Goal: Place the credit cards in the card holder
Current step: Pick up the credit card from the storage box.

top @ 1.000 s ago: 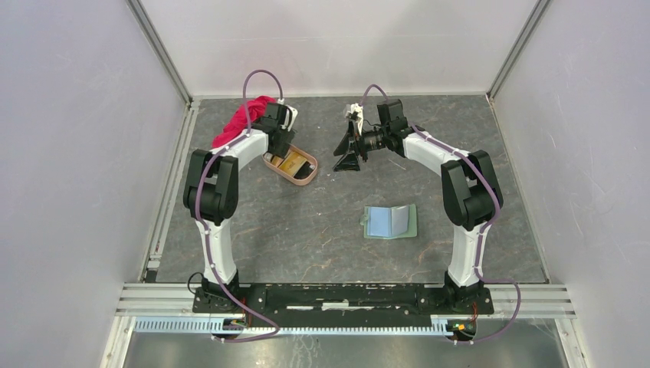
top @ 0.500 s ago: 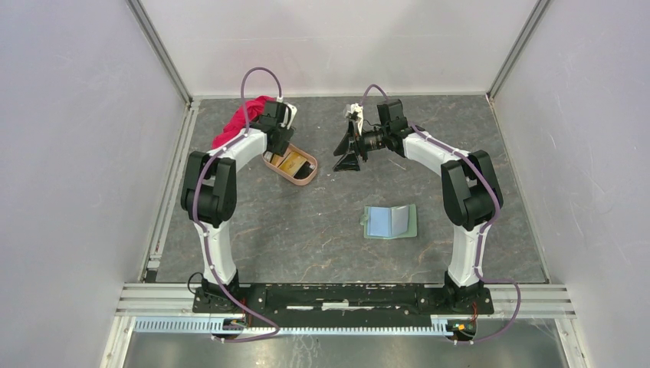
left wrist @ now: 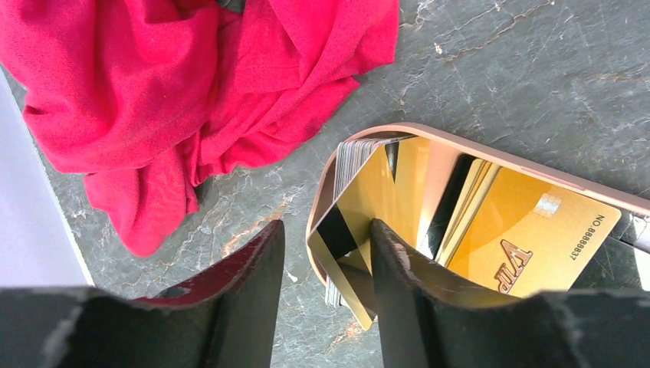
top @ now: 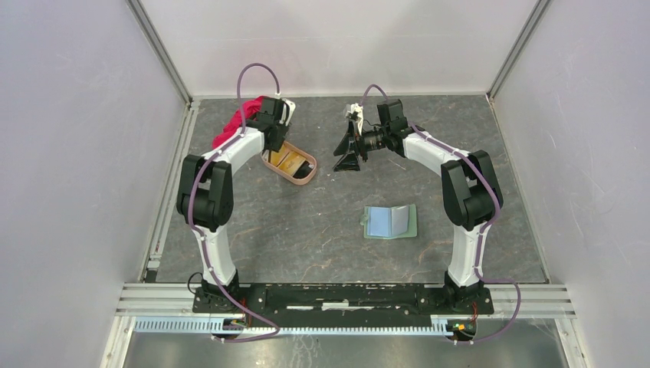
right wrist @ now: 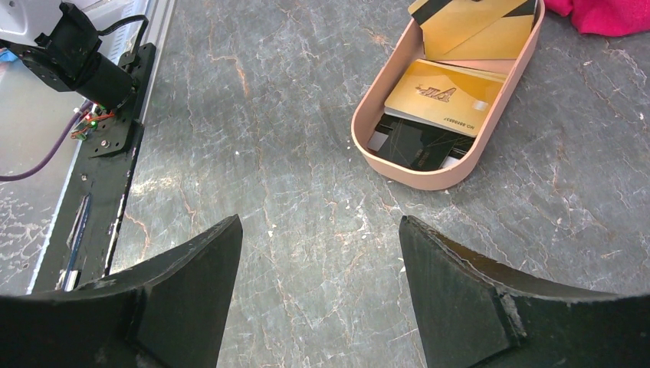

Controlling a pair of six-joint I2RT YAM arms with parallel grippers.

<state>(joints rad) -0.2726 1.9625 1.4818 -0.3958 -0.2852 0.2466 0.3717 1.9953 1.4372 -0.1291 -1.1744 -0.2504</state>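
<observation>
The credit cards lie in a pinkish-tan oval tray (top: pixel 296 180) at the back left. In the left wrist view a gold card with a dark stripe (left wrist: pixel 368 199) leans at the tray's end, beside a stack of silvery cards (left wrist: pixel 352 153) and a gold VIP card (left wrist: pixel 529 230). My left gripper (left wrist: pixel 327 224) is closing and straddles that end. Its right finger (left wrist: pixel 398 276) touches the striped card, and its left finger stands outside the tray wall (left wrist: pixel 318 203). The card holder (top: pixel 389 222) lies open mid-table. My right gripper (right wrist: pixel 320 222) hangs open over bare table, nothing between its fingers.
A red cloth (left wrist: pixel 176 84) is bunched just behind and left of the tray, near the left wall. From the right wrist view, the tray (right wrist: pixel 398 172) also holds a dark card (right wrist: pixel 414 146) under the gold one (right wrist: pixel 441 96). White enclosure walls surround the table.
My left gripper's jaws have narrowed around the tray's end and its wrist has risen slightly. The right arm has not moved.
</observation>
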